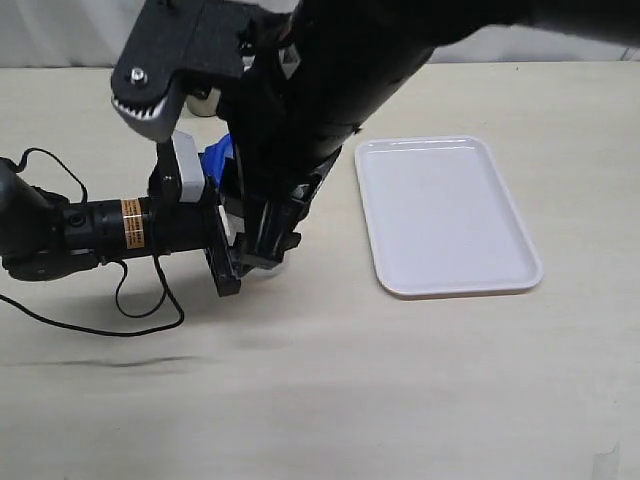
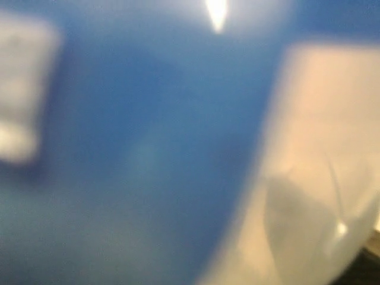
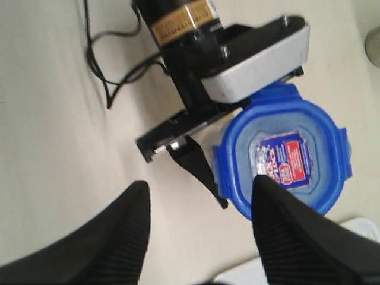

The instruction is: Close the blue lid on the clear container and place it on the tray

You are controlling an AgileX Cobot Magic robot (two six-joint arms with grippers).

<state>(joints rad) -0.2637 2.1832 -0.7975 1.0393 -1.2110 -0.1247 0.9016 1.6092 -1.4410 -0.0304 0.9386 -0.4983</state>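
Observation:
The blue lid (image 3: 285,160), with a red-and-white sticker, sits on top of the clear container. The container itself is hidden under the lid and behind the arms. In the exterior view only a blue edge of the lid (image 1: 215,160) shows. My left gripper (image 1: 250,255) reaches in from the left, its jaws around the container's body below the lid; one black finger (image 3: 199,169) lies against the lid's rim. Blurred blue lid (image 2: 136,148) fills the left wrist view. My right gripper (image 3: 202,196) hovers over the lid's edge, open, with the lid's rim and table between its fingers. The white tray (image 1: 445,215) lies empty to the right.
The right arm (image 1: 330,90) crosses the middle from the upper right and covers the container. The left arm's black cable (image 1: 140,310) loops on the table. A small pale object (image 1: 205,100) stands behind the arms. The tray's edge (image 3: 362,225) is close to the lid.

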